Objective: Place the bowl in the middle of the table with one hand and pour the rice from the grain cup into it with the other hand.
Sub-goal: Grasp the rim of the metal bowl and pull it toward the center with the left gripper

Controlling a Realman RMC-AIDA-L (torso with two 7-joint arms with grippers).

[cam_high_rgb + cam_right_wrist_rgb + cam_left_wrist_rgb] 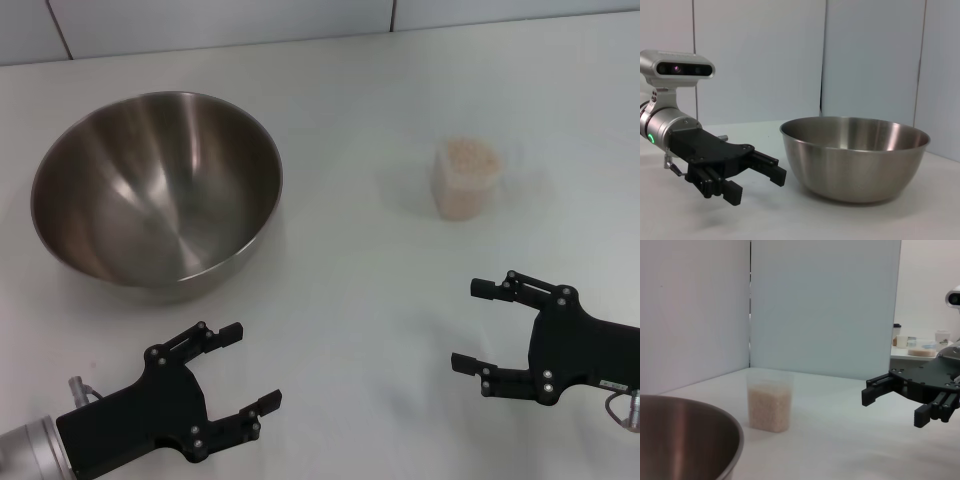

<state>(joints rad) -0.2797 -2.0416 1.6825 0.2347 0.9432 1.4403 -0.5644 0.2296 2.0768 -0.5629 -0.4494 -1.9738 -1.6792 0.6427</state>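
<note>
Bowl left — grain cup right

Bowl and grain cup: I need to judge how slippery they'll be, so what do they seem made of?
The bowl looks like brushed stainless steel: silvery, with streaky reflections inside. The grain cup seems clear, slightly frosted plastic, since the rice shows through its wall.

Pale wall panels behind, dark vertical seam, distant counter with small white cups
</note>
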